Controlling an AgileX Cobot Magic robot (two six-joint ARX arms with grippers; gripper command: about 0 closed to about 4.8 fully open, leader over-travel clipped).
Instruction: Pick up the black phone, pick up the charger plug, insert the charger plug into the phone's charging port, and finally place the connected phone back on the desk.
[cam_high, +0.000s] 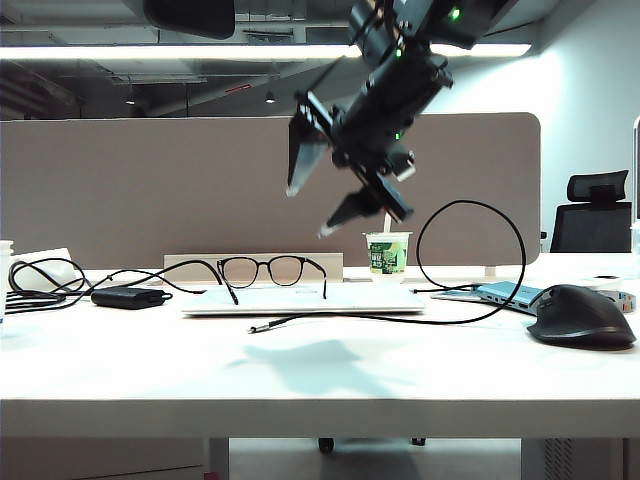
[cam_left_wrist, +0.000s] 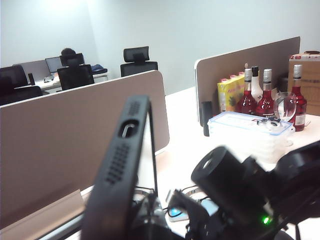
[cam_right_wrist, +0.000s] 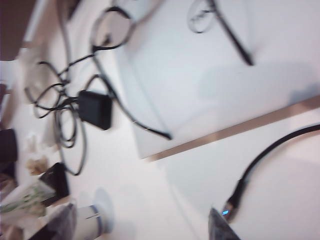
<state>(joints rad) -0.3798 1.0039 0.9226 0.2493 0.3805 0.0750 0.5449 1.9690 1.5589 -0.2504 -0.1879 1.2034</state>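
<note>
Phone sits clamped in our left gripper, raised above the desk, port facing up. Rightward, our right gripper, jaws apart, hovers over the charger plug beside the glasses.

An open-plan office is showing here: a white desk is backing onto a grey-brown partition, black swivel chairs are standing at far desks, strip lights are glowing overhead, and someone is sitting at a monitor.
</note>
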